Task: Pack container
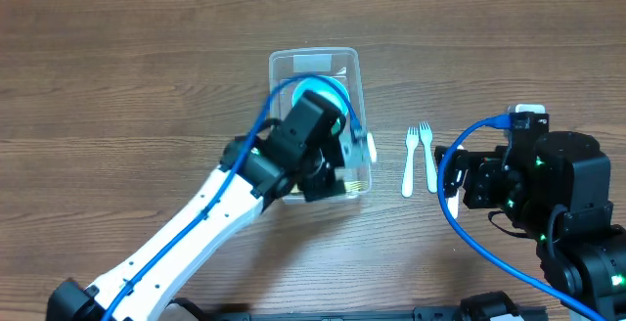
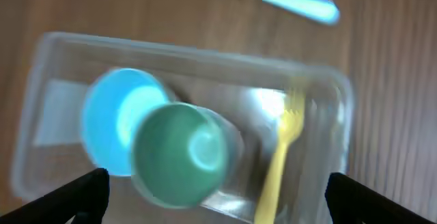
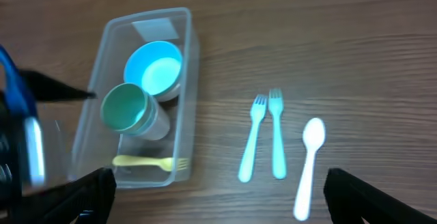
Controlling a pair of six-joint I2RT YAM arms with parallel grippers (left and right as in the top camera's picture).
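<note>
- Black fingertips (image 2: 75,197) of the left gripper (image 2: 217,200) stand wide apart with nothing between them, hovering directly over the clear, rectangular plastic container (image 1: 293,64).
- That container sits about the middle of the desk (image 1: 117,86), its whitish-label end toward the far edge.
- Inside it are a blue round bowl (image 3: 153,67) at the label end, a teal cup (image 3: 126,108) touching the bowl, and a yellow plastic fork (image 3: 147,162) lying across the end toward the near edge.
- My reading is that the fork's drop-off is done and the left arm's share of this step is complete.
- Packing looks partly finished: two light-blue plastic forks (image 3: 250,138) and a white plastic spoon (image 3: 307,162) lie side by side on the desk, right of the container and apart from it.
- Above them hangs the right gripper (image 3: 218,197), jaws spread fully and empty, so it seems best placed for the next pick.
- That pick calls for coming down almost to the wood and closing across one thin handle without nudging its neighbours; the space left is beside the yellow fork.
- The desk is brown wood-grain, flat and matte; a plain greyish strip of the room shows beyond its far edge.
</note>
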